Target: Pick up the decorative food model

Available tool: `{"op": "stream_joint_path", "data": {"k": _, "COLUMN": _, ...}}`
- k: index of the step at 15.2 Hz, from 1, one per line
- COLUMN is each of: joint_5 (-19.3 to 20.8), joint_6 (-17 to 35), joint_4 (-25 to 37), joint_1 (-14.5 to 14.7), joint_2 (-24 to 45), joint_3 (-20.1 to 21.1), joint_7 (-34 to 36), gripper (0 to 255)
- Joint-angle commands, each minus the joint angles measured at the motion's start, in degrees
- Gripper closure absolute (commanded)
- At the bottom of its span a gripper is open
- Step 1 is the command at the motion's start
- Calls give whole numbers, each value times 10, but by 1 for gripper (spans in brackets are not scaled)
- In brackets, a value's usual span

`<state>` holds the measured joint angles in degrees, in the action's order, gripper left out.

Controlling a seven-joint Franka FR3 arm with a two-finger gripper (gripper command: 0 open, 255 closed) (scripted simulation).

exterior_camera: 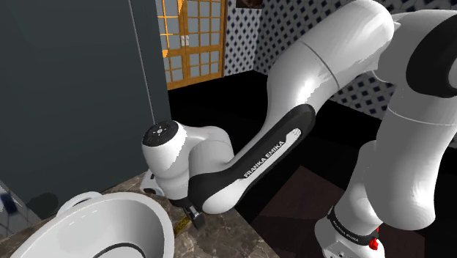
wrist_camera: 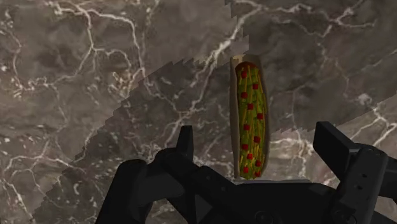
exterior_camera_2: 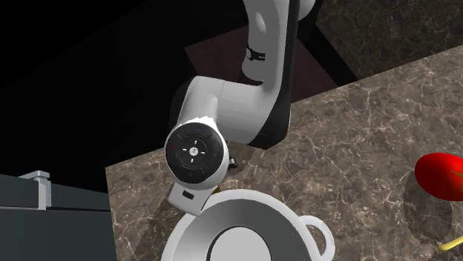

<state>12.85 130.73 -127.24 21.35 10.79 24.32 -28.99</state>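
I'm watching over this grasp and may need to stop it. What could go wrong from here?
1. The food model lies flat and low on the marble counter, between the fingers of the open gripper. They may scrape the stone or close above it.
2. The white bowl sits close beside the arm, which could knock it if it shifts sideways.
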Motion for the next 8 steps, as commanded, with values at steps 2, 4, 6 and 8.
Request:
{"op": "stream_joint_path", "data": {"k": 2, "joint_5": 17, "joint_6": 21, "joint_4": -1, "joint_1": 6, "joint_2": 22, "joint_3": -2, "joint_7": 11, "gripper": 0}}
{"op": "stream_joint_path", "data": {"k": 4, "joint_5": 26, "joint_6": 33, "joint_4": -3, "joint_1": 8, "joint_2": 34, "joint_3": -6, "joint_7": 18, "gripper": 0}}
{"op": "stream_joint_path", "data": {"k": 6, "joint_5": 39, "joint_6": 49, "joint_4": -5, "joint_1": 11, "joint_2": 51, "joint_3": -10, "joint_7": 28, "gripper": 0}}
{"op": "stream_joint_path", "data": {"k": 8, "joint_5": 39, "joint_6": 49, "joint_4": -5, "joint_1": 11, "joint_2": 51, "joint_3": -10, "joint_7": 28, "gripper": 0}}
